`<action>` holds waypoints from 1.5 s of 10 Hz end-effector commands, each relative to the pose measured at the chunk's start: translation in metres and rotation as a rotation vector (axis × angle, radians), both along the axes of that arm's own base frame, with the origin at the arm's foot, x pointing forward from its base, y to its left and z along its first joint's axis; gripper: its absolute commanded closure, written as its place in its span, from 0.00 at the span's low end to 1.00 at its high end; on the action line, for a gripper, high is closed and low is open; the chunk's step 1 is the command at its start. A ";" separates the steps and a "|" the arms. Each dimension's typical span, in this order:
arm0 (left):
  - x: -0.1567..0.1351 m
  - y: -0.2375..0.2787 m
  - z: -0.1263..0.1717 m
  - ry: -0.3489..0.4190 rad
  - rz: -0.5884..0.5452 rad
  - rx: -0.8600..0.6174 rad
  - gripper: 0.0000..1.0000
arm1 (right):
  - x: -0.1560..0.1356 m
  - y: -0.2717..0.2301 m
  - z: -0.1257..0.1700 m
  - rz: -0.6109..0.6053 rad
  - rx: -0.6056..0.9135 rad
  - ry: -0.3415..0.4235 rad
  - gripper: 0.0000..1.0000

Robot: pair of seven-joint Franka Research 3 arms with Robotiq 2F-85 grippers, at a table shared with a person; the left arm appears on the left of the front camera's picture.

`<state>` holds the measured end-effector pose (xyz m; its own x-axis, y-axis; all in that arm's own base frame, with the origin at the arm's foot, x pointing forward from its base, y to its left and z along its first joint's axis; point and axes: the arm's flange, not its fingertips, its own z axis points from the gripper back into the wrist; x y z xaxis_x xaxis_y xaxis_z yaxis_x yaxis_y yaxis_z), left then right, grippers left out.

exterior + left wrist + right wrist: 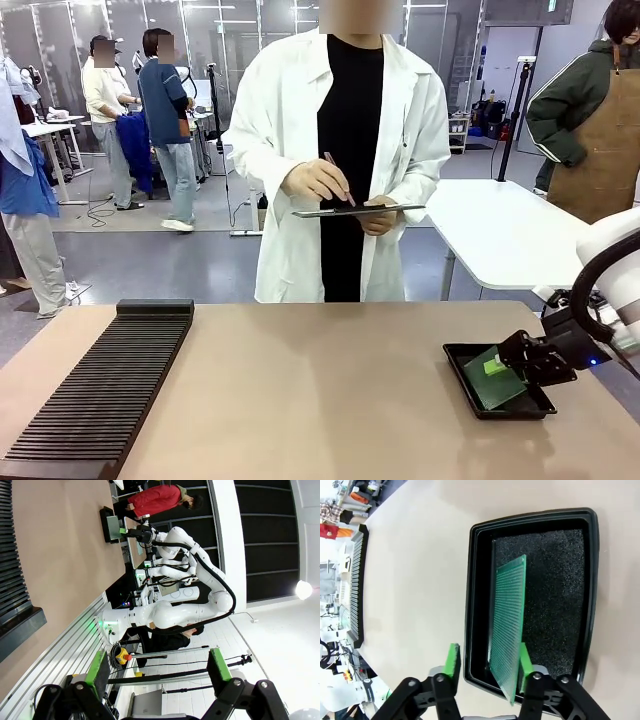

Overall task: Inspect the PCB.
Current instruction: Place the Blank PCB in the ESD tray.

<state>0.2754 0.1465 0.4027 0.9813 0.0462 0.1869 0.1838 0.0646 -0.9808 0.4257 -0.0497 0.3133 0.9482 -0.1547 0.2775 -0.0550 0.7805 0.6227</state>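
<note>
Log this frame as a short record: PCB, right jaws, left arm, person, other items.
PCB: green PCB tilted on edge in the black tray
Right gripper: jaws open, PCB edge between the pads
Left gripper: open, raised off the table
Person: white coat, writing on clipboard
Other: black slotted rack, table's left

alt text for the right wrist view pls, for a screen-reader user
The right end effector has its green pads either side of a tilted green PCB, one edge raised over a black foam-lined tray on a tan table. A black slotted rack lies farther off.
</note>
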 end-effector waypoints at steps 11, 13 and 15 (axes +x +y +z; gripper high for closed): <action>-0.002 0.001 0.003 -0.005 0.000 0.013 0.00 | -0.007 -0.007 0.032 -0.020 -0.079 -0.099 0.00; -0.002 0.001 0.003 -0.005 0.000 0.013 0.00 | -0.007 -0.007 0.032 -0.020 -0.079 -0.099 0.00; -0.002 0.001 0.003 -0.005 0.000 0.013 0.00 | -0.007 -0.007 0.032 -0.020 -0.079 -0.099 0.00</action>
<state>0.2754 0.1465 0.4027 0.9813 0.0462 0.1869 0.1838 0.0646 -0.9808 0.4174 -0.0573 0.3467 0.9111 -0.1514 0.3834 -0.0951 0.8278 0.5530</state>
